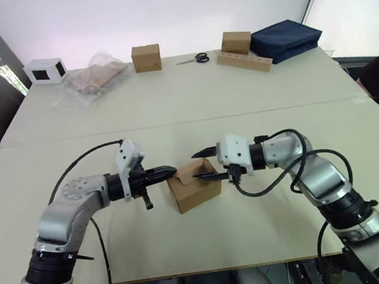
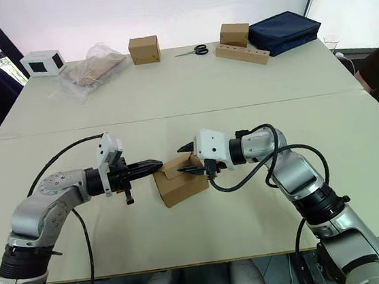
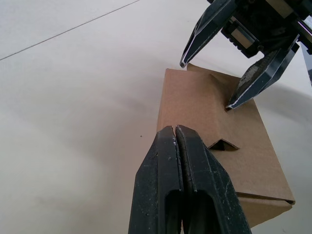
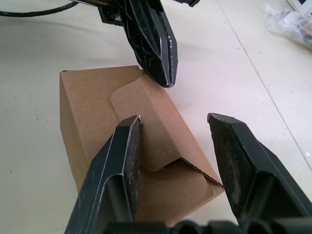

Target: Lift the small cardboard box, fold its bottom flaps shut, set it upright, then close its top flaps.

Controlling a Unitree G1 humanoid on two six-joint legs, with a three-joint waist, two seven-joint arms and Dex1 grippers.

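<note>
Our left gripper (image 1: 171,169) has its fingers pinched shut, poking the near end of the small cardboard box (image 1: 196,186), while the right gripper (image 1: 204,164) is spread open over the lid. The box sits on the surface (image 1: 192,100) between them, so we reckon a hard shove could skid or tip it, popping that tuck flap.

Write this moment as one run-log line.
box: on table, top flaps being closed | left gripper: shut, at lid | right gripper: open over lid
</note>
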